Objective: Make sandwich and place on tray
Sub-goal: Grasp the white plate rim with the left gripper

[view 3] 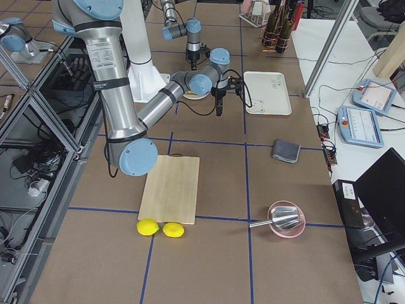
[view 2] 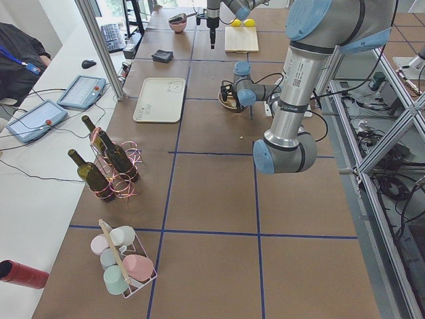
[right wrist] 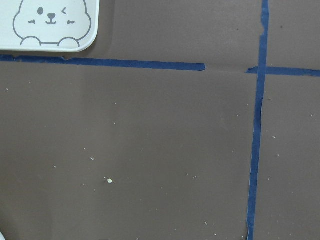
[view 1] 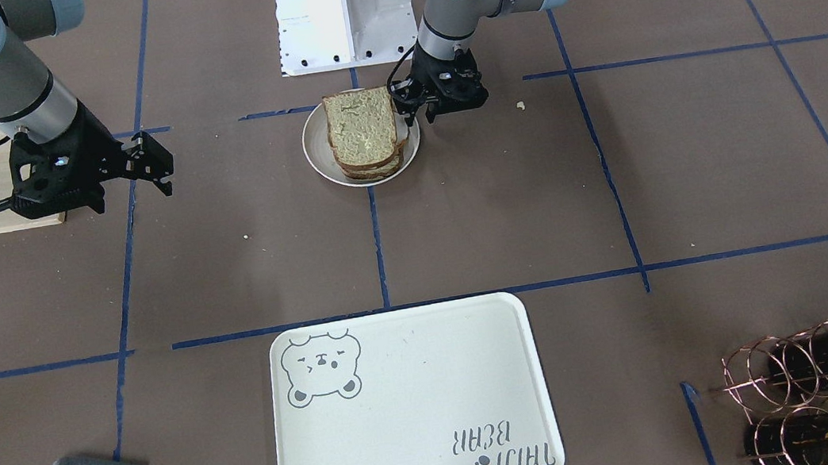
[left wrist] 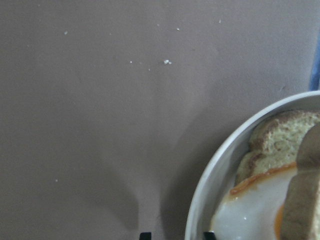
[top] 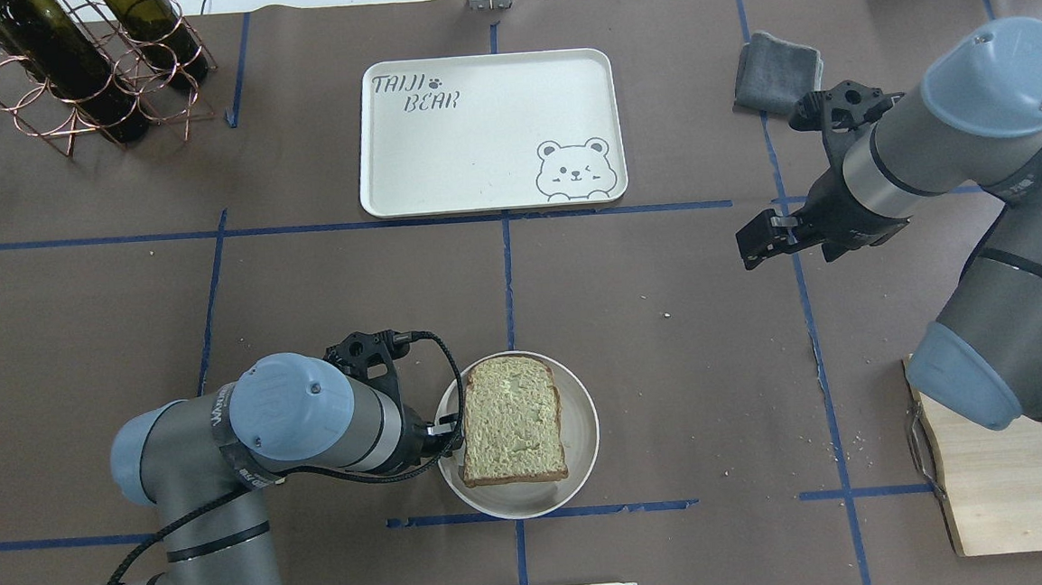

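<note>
The sandwich (view 1: 363, 135) lies on a small round white plate (view 1: 321, 166) near the robot's base; its top slice shows in the overhead view (top: 511, 417). The left wrist view shows the lower bread slice (left wrist: 280, 140) and the white egg (left wrist: 245, 216) with its orange edge. My left gripper (top: 443, 428) stands at the plate's rim (left wrist: 200, 200) with one fingertip on each side, not yet shut on it. My right gripper (top: 756, 244) hangs open and empty over bare table, far to the right. The cream bear tray (top: 489, 132) lies empty at the far side, and its corner shows in the right wrist view (right wrist: 50, 30).
A pale wooden board (top: 1012, 479) lies under my right arm. A folded grey cloth (top: 774, 60) lies right of the tray. A copper rack with wine bottles (top: 83, 75) stands far left. Two lemons (view 3: 158, 228) and a pink bowl (view 3: 285, 218) lie at the right end.
</note>
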Robot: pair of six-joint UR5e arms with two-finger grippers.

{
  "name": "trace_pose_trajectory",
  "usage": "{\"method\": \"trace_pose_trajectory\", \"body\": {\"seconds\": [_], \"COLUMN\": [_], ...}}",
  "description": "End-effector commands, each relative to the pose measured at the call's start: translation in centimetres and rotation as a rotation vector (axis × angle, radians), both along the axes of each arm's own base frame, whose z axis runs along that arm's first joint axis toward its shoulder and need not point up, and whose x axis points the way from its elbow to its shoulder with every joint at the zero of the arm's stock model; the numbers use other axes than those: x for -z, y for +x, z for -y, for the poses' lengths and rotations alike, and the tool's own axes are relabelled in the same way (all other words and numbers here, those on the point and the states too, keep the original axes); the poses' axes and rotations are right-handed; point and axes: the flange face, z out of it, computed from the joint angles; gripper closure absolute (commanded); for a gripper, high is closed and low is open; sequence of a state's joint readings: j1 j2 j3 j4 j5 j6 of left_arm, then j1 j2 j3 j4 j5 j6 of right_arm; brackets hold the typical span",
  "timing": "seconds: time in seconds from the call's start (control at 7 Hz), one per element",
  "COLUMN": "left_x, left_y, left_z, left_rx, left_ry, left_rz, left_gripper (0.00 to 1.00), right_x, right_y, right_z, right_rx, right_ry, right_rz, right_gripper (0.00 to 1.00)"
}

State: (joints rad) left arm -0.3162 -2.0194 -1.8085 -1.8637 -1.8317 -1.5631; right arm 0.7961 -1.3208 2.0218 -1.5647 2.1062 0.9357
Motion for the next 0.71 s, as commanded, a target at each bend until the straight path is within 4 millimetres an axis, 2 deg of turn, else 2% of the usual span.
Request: {"method": "trace_pose_trajectory", "body": {"seconds": [0.0, 0.57], "left_x": [-0.2, 0.1], "left_y": [0.3, -0.9], "left_z": [-0.1, 1.2], "left_rx": [-0.003, 0.017], "left_ry": [-0.002, 0.007], "left_rz": [0.005, -0.003], "left_gripper": [0.56, 0.57], "right_x": [0.0, 0.0], "right_y": [0.0, -0.1], "right_z": [0.0, 0.0], "right_rx": [0.000, 0.001], "right_ry": [0.000, 0.000], "right_rz": [0.000, 0.001], "right_gripper": [0.00, 0.00]}}
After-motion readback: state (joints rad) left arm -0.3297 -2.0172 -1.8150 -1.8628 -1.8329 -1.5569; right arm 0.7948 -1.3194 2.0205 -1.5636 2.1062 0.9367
